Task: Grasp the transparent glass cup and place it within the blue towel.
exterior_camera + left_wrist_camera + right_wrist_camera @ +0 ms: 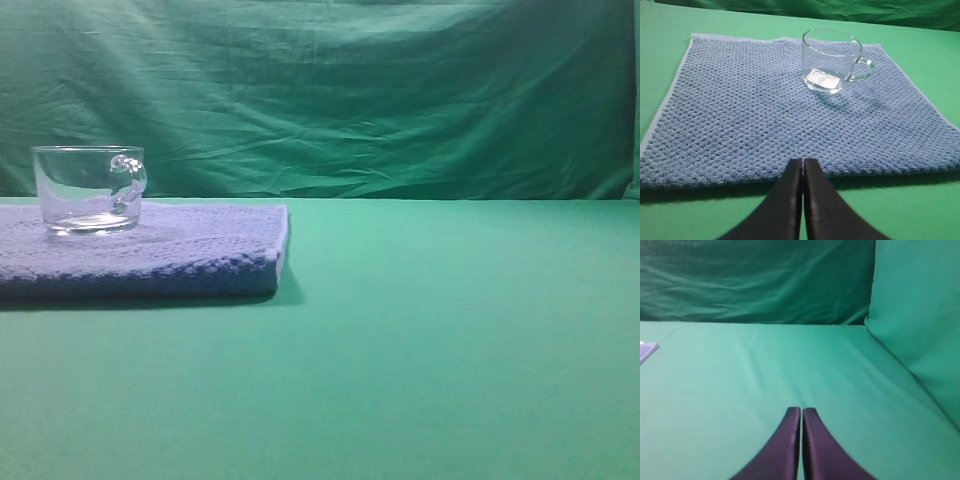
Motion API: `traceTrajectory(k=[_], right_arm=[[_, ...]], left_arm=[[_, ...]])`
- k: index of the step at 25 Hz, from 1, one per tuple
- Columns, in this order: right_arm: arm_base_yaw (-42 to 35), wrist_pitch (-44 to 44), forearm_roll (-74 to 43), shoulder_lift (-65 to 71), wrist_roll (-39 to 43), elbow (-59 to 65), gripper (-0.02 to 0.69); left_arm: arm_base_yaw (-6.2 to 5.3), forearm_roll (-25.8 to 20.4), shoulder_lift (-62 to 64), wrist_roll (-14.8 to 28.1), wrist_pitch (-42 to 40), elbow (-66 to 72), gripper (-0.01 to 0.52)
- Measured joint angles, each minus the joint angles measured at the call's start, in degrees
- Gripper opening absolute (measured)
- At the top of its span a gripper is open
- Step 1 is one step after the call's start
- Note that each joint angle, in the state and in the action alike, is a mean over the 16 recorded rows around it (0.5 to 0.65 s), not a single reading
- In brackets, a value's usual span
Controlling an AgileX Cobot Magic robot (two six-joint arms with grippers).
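The transparent glass cup [88, 188] stands upright on the blue towel [170, 255] at the left of the exterior view, its handle to the right. From the left wrist view the cup [832, 61] rests on the far right part of the towel [750, 115]. My left gripper [803, 161] is shut and empty at the towel's near edge, well short of the cup. My right gripper [801, 410] is shut and empty over bare green cloth; only a corner of the towel [647, 350] shows at that view's left edge. Neither arm appears in the exterior view.
A green cloth covers the table [450, 340] and hangs as a wrinkled backdrop [350, 90] behind it. In the right wrist view a green cloth wall [920, 320] rises at the right side.
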Motion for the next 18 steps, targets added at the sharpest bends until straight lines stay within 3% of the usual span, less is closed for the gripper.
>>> traceTrajectory(k=[18], right_arm=[[0.0, 2.53, 0.64, 0.0, 0.15, 0.21, 0.0]], left_arm=[[0.0, 0.0, 0.0, 0.0, 0.0, 0.0, 0.0]])
